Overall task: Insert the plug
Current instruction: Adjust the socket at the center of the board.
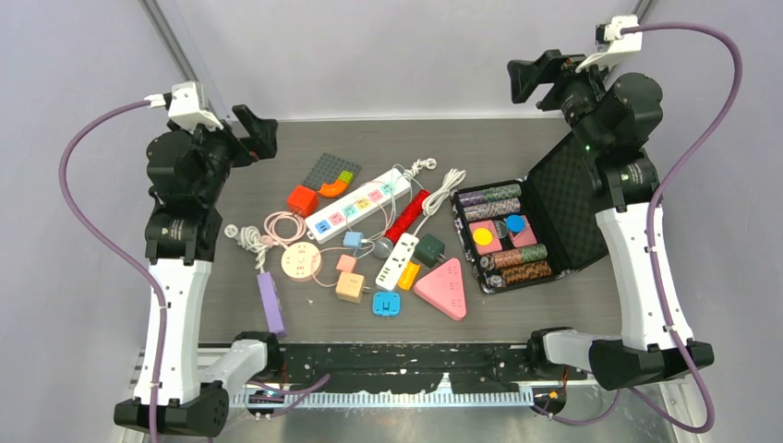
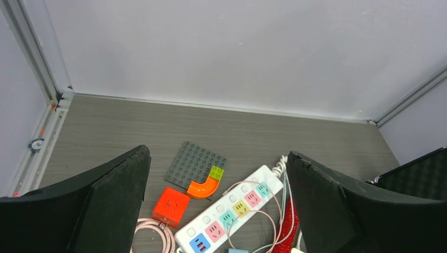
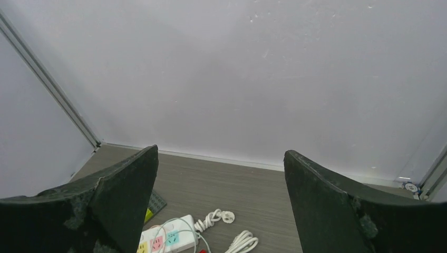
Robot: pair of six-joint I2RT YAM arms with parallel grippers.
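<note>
Two arms are seen, the left arm (image 1: 175, 277) and the right arm (image 1: 637, 258), each built of white links joined by rounded black joints. A white camera (image 1: 192, 103) is mounted on each wrist, and from it a purple cable (image 1: 683, 29) is led down to a black base (image 1: 175, 415). The fingers (image 2: 113, 203) are matt black wedges with roughened edges. A small green light (image 1: 585, 145) is lit on the right arm.

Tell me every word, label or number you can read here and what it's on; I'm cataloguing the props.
None can be read.
White power strip: only coloured socket faces, no legible print.
Poker chips in the black case: any markings too small to read.
</note>
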